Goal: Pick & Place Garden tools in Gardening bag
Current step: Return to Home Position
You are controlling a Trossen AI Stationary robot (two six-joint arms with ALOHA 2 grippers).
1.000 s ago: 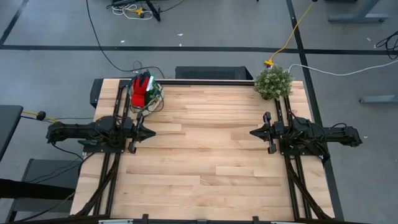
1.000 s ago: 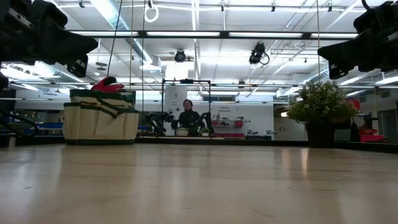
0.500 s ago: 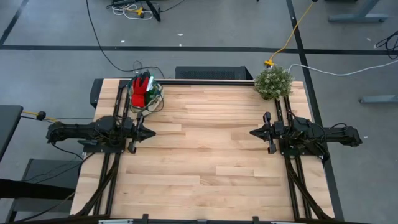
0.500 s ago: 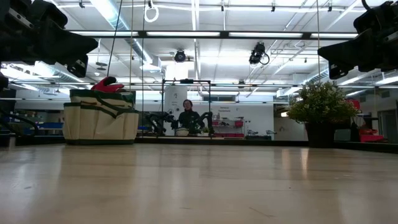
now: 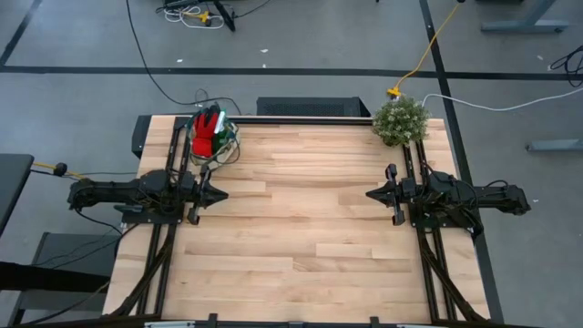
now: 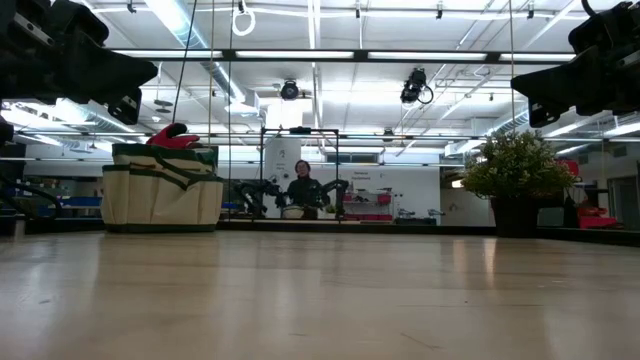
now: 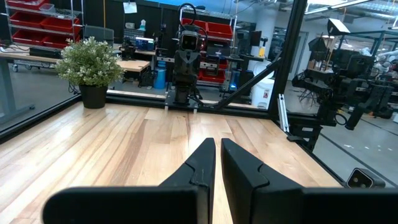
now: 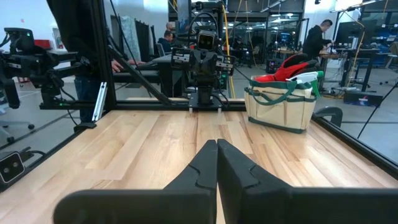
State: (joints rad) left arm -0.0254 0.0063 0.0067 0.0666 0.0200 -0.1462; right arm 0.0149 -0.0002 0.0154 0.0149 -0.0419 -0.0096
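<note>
The gardening bag (image 5: 211, 137) is seated at the far left corner of the table (image 5: 301, 228), a red glove (image 5: 208, 123) protruding from it. It lies near the left gripper (image 5: 221, 193), the nearer one; the right gripper (image 5: 371, 194) is parked well apart. Both jaws are clenched on nothing.
</note>
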